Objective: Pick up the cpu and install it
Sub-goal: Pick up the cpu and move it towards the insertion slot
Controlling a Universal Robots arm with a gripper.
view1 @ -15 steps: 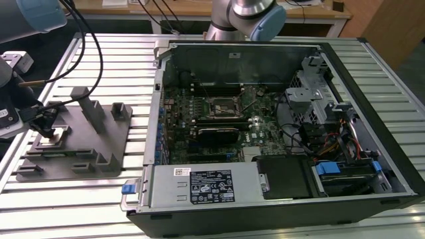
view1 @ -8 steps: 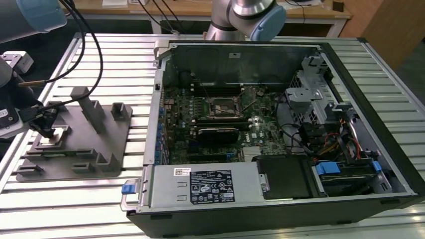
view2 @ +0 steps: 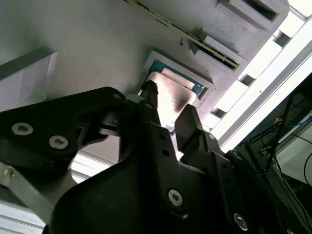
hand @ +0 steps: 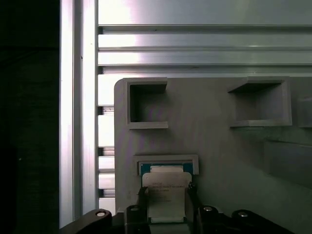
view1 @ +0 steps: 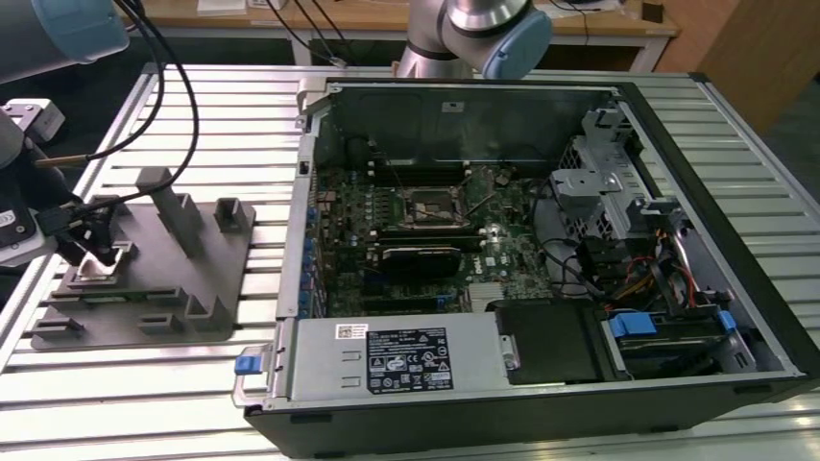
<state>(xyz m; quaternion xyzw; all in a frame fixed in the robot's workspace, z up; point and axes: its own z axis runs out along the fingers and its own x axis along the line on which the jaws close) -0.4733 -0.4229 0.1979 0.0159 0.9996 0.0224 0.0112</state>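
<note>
Low on the exterior view's left, the cpu [view1: 98,271] sits in a recess of the grey fixture [view1: 192,288]. The gripper [hand: 166,195] is clamped on its opposite edges. Light, stiff and likely fragile underneath, it is best held by those edges.

A slatted aluminium table [view1: 736,144] stands before a wooden desk [view1: 384,17].

**Crowded at the fixture, open above the socket**

The gripper [view1: 95,259] sits low over the cpu [hand: 165,195], and the nest rim [hand: 165,158] hems one edge. Upright posts [view1: 173,221] stand just to the exterior view's right. The fixture's other slots lie nearer. Inside the open case [view1: 448,115] the socket [view1: 429,205] lies uncovered, with cables [view1: 577,259] crowding its right.
</note>
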